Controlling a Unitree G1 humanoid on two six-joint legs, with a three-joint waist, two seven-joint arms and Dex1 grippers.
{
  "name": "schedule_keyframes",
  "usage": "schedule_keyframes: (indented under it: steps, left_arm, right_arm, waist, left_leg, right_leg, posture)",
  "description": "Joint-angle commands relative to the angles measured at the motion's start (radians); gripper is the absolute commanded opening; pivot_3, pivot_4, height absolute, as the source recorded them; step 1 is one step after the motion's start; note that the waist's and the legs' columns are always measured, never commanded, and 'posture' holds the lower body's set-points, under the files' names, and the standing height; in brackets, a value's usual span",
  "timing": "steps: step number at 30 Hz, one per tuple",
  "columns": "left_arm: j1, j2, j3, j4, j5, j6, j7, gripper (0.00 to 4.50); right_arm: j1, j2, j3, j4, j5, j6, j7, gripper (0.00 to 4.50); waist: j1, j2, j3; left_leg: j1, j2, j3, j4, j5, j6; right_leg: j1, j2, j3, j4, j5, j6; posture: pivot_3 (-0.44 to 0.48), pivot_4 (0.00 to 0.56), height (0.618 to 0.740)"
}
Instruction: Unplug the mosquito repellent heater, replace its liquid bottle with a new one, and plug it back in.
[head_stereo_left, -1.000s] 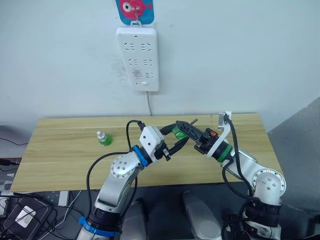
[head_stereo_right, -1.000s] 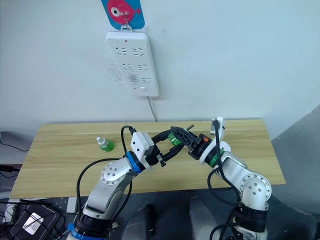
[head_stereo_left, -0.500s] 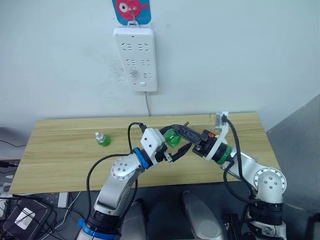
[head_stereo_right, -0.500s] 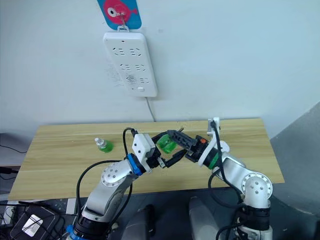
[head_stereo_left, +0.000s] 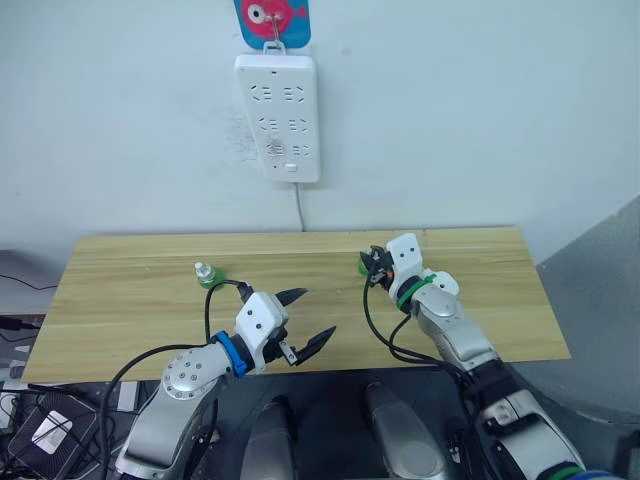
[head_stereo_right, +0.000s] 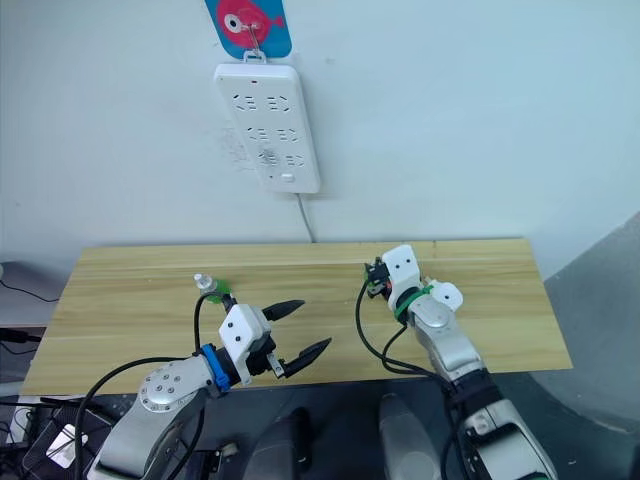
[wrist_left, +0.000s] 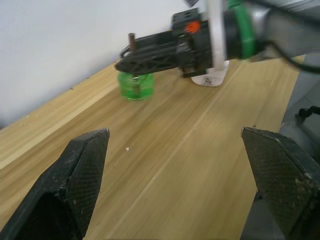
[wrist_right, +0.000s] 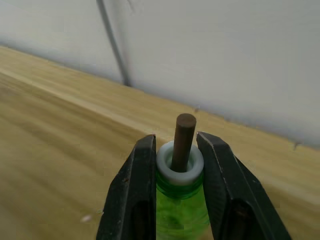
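My right gripper (wrist_right: 176, 142) is shut on the neck of a green liquid bottle (wrist_right: 181, 200) with a white collar and a brown wick. It holds the bottle upright at or just above the wooden table (head_stereo_left: 130, 300), near the back edge and right of centre; the left wrist view shows that bottle (wrist_left: 135, 86) from the side. My left gripper (head_stereo_left: 318, 311) hangs open near the table's front edge with nothing between its fingers. A second green bottle (head_stereo_left: 207, 276) stands on the table at the back left. The mosquito repellent heater is on the table, partly hidden by my right arm.
A long white power strip (head_stereo_left: 278, 115) hangs on the wall above the table, below a fish-shaped hanger (head_stereo_left: 271, 18). Its cable (head_stereo_left: 299, 210) drops behind the table's back edge. Bare wood lies between the two grippers.
The two grippers met around the green bottle in mid-air; now they are apart. The left gripper has drawn back to the front edge. The right has lowered the bottle towards the back.
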Motion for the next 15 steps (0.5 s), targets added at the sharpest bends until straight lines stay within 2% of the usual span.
schedule_keyframes:
  steps: [1,4,7,12,15]
  left_arm:
    - [0.039,-0.002,0.008,-0.078,0.006,-0.005,0.026,4.5]
    - [0.056,-0.004,0.011,-0.091,0.022,-0.023,0.046,4.5]
    - [0.063,-0.011,0.014,-0.094,0.02,-0.034,0.061,4.5]
    - [0.057,-0.038,0.036,-0.071,0.057,-0.033,0.134,4.5]
    - [0.064,-0.04,0.057,-0.059,0.034,-0.051,0.125,4.5]
  right_arm:
    - [-0.087,0.032,-0.079,0.232,-0.033,-0.145,-0.024,0.85]
    - [-0.129,0.049,-0.132,0.365,-0.029,-0.202,0.002,0.85]
    - [-0.147,0.063,-0.168,0.428,-0.032,-0.244,0.032,0.85]
    - [-0.138,0.076,-0.216,0.412,-0.021,-0.272,0.078,2.6]
    - [-0.097,0.064,-0.223,0.309,-0.016,-0.259,0.123,3.72]
  waist:
    - [0.003,0.0,0.0]
    - [0.019,0.0,0.0]
    - [0.027,0.0,0.0]
    - [0.028,0.0,0.0]
    - [0.031,0.0,0.0]
  left_leg:
    - [0.0,0.0,0.0,0.0,0.0,0.0]
    - [0.001,0.0,-0.001,0.0,0.0,0.0]
    - [0.001,0.0,-0.002,-0.001,0.0,0.0]
    - [0.001,0.0,-0.001,0.0,0.0,0.0]
    - [0.001,0.0,-0.001,0.0,0.0,0.0]
  right_leg:
    - [0.0,0.0,0.0,0.001,0.0,0.0]
    - [0.0,0.0,-0.001,0.001,0.0,-0.001]
    - [0.0,0.001,-0.001,0.001,0.0,-0.001]
    - [0.0,0.001,-0.001,0.001,0.001,-0.001]
    - [0.0,0.001,-0.001,0.002,0.001,-0.001]
  posture:
    - [-0.125,0.266,0.733]
    - [-0.116,0.263,0.733]
    - [-0.116,0.264,0.733]
    - [-0.133,0.268,0.733]
    - [-0.143,0.271,0.733]
